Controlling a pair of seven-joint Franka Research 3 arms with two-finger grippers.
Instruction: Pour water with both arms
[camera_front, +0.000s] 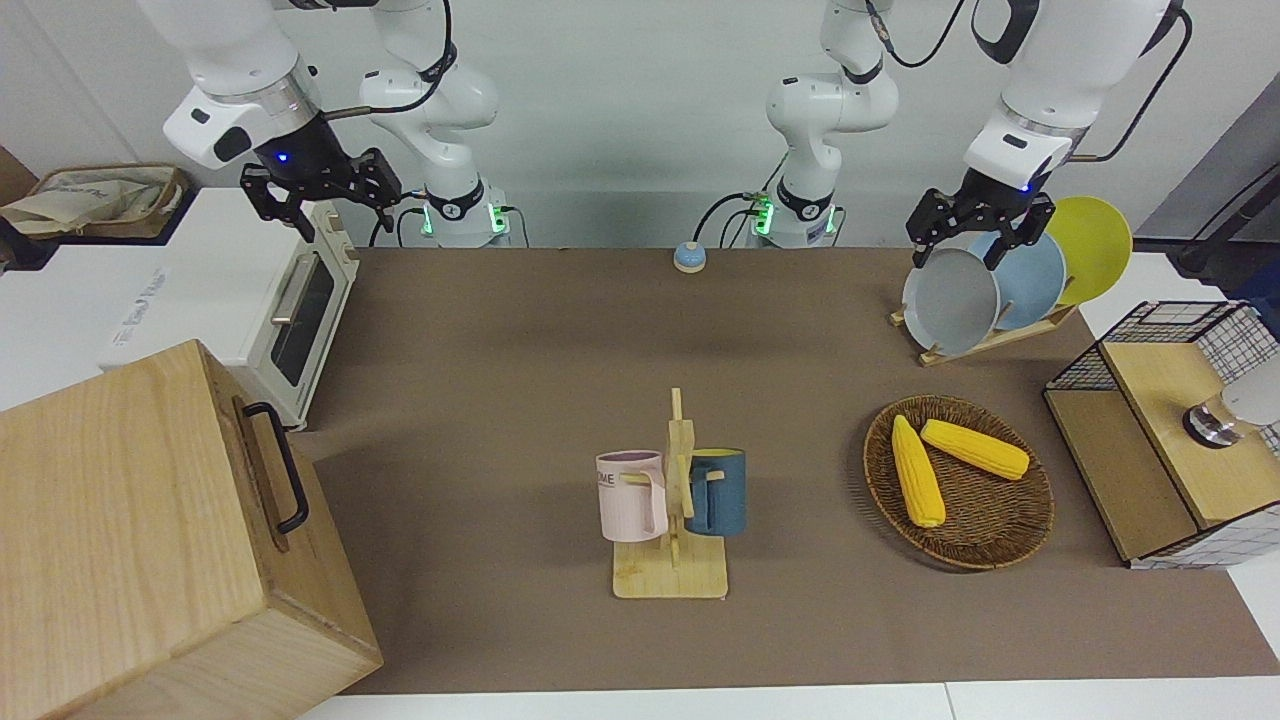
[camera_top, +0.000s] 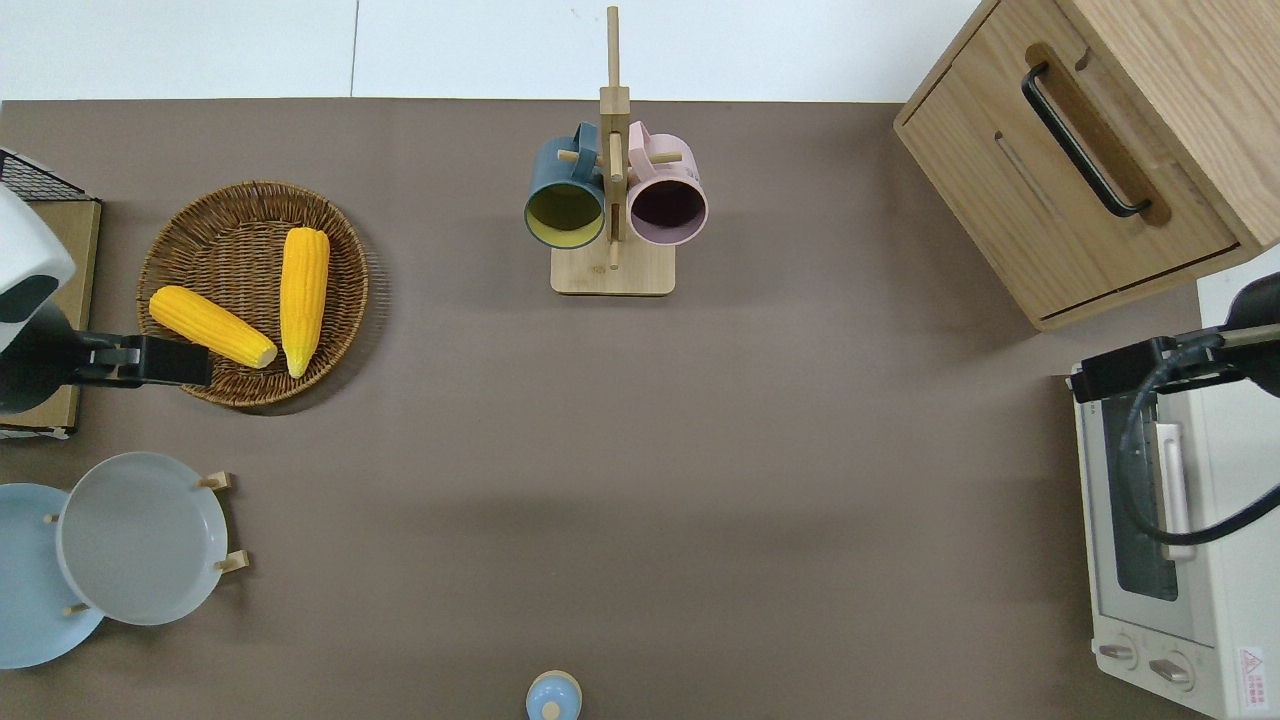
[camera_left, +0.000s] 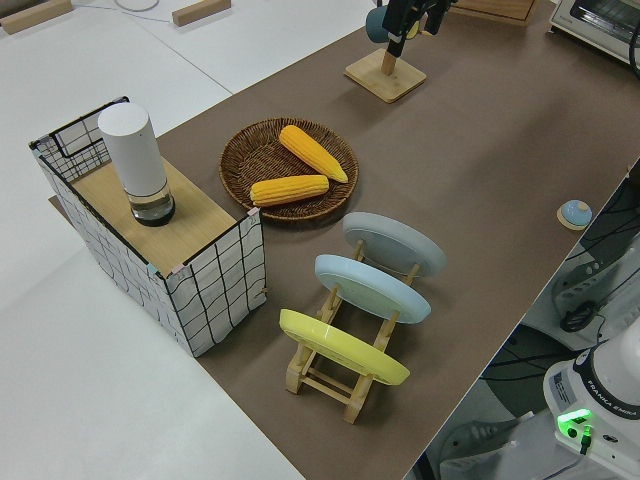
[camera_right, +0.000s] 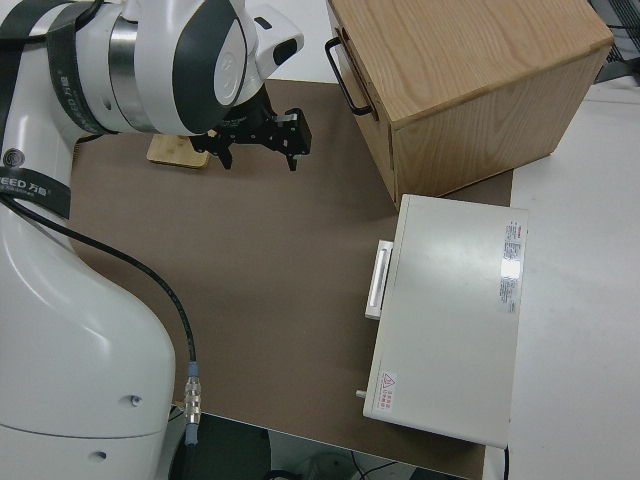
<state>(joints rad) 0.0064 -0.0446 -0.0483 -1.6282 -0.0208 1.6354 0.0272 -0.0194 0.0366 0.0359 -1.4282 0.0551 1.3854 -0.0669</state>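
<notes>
A pink mug (camera_front: 632, 495) and a dark blue mug (camera_front: 720, 490) hang on a wooden rack (camera_front: 672, 572) at the table's middle, away from the robots. A white cylinder vessel (camera_front: 1250, 395) stands on a wire-framed wooden shelf (camera_front: 1150, 470) at the left arm's end. My left gripper (camera_front: 965, 250) is open and empty, up in the air over the table near the wicker basket. My right gripper (camera_front: 335, 205) is open and empty, up in the air over the table in front of the toaster oven.
A wicker basket (camera_front: 985, 545) holds two corn cobs. A rack of three plates (camera_front: 950, 300) stands near the left arm's base. A toaster oven (camera_front: 300, 300) and a wooden cabinet (camera_front: 150, 540) fill the right arm's end. A small blue bell (camera_front: 689, 257) sits between the bases.
</notes>
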